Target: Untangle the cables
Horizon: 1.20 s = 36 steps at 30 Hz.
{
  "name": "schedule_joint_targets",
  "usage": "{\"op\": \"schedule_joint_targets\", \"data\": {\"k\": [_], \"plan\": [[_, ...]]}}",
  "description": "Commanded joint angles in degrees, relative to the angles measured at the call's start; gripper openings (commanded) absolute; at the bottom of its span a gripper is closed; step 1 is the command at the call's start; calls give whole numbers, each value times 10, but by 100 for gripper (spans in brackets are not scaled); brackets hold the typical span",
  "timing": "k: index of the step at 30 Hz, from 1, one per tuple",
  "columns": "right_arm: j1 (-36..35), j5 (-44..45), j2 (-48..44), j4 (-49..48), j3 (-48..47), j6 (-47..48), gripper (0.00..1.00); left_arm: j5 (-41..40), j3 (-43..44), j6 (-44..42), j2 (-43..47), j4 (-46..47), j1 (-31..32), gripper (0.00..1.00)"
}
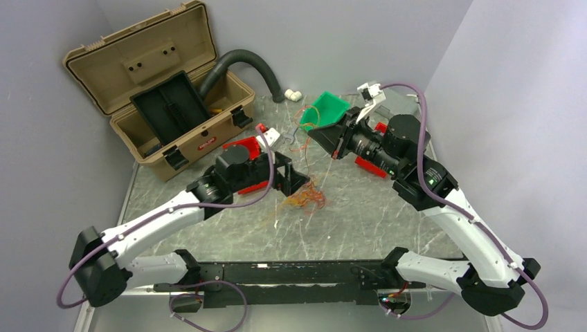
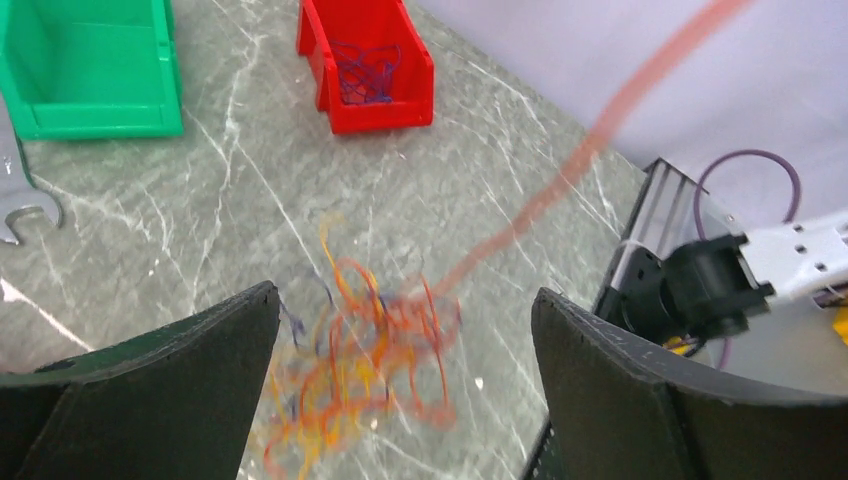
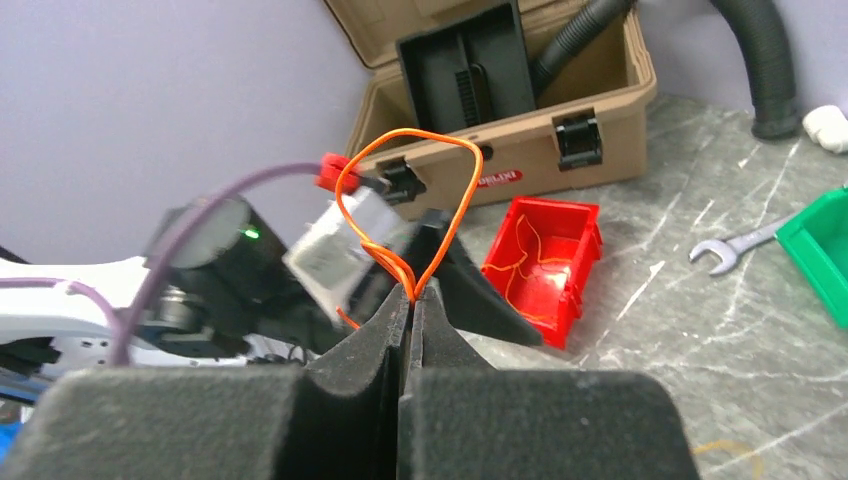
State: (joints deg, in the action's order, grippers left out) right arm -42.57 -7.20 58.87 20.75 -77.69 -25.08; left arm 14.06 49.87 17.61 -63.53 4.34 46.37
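Closest to me the left fingers (image 2: pixel 180 370) hang spread wide, nothing in them, right beside the tangle of cables (image 2: pixel 355 375) hanging in the air. Further in, the right fingers (image 3: pixel 370 350) are pinched tight on one orange wire (image 3: pixel 420 131), looped above their tips. A blurry orange strand (image 2: pixel 600 130) slants up out of the tangle, so I reckon it's not free yet. Pulling-one-out step, I'd say. Next it needs a slow pull away, then probably that red bin (image 3: pixel 580 280) — the one with orange wire in it.
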Motion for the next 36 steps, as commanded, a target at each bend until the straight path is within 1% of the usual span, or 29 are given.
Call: {"op": "schedule_joint_targets", "data": {"k": [1,3,5,6,9,11,14,17,18,21,25,26,31,32,33,35,36], "plan": [[0,-23,-4,-48,-52,-21,0,-37,26,-2,-77,113,6,99],[0,-11,-3,-46,-71,-22,0,-18,39,16,-130,143,6,95],[0,21,-5,-35,-98,-10,0,11,44,52,-177,162,8,88],[0,45,-6,-27,-114,-1,0,10,35,66,-196,175,10,84],[0,141,-13,-4,-167,26,0,-51,-24,98,-224,191,20,71],[0,196,-19,-4,-194,46,0,-86,-73,118,-228,203,21,64],[0,266,-27,-16,-220,81,0,-100,-143,135,-214,225,22,59],[0,322,-19,-3,-248,113,0,-119,-197,139,-172,226,24,52],[0,339,-14,4,-252,123,0,-130,-212,138,-146,218,24,50],[0,393,-9,7,-244,147,0,-139,-229,125,-93,166,24,50],[0,449,-5,-9,-235,181,0,-139,-229,108,-59,96,24,51],[1,468,-3,-12,-238,190,0,-154,-234,108,-51,86,25,51],[0,495,8,-9,-259,230,0,-176,-266,120,0,53,24,50],[0,504,10,-4,-261,237,0,-181,-269,122,16,44,24,47],[0,513,11,0,-260,239,0,-186,-272,122,24,33,24,41],[0,530,12,19,-252,239,0,-194,-273,118,54,11,24,19],[0,541,11,29,-243,238,0,-202,-270,117,67,-12,24,10]]}}
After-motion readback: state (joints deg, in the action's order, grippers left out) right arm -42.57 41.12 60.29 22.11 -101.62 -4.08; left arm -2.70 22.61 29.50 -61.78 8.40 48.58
